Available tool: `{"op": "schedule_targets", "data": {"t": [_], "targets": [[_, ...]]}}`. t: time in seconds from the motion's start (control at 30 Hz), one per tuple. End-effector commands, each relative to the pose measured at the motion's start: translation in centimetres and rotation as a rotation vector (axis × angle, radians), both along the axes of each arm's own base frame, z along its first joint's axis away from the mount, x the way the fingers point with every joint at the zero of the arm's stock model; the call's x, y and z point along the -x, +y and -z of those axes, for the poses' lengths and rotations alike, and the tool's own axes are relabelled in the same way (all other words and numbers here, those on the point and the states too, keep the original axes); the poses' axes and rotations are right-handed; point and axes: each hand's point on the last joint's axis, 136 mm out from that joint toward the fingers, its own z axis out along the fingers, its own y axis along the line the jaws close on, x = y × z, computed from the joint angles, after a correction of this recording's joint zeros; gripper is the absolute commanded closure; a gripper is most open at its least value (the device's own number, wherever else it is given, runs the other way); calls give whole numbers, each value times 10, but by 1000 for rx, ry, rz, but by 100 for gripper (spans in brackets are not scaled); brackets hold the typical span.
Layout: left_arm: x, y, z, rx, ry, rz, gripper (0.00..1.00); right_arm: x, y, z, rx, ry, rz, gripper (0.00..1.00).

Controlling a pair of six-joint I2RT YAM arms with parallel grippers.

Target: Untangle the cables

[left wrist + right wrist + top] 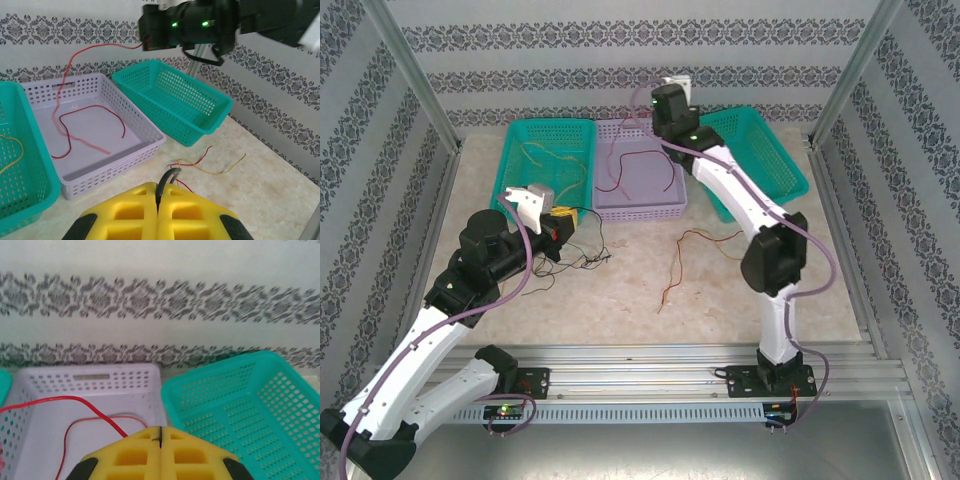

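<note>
Top external view puts 3 baskets along the far edge of the desk (740, 310): a left teal basket (548, 124), a lilac basket (642, 211) and a right teal basket (782, 165). The right pincer (160, 432) is clenched on a red cable (100, 105) high over the lilac basket's far edge, and the cable's slack lies inside that basket. The left pincer (161, 189), just in front of the left teal basket, grips a black cable (170, 175). A yellow cable (21, 147) lies in the left teal basket. Loose red and yellow cables (215, 173) lie mid-desk.
</note>
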Motion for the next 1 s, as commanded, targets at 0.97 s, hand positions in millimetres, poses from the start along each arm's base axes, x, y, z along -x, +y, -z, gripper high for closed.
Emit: {"op": "schedule_targets", "data": {"t": [0.97], "targets": [[-4,-2,-5,-1,-36,2,100,-8,31,167,55,426,-79,100]]}}
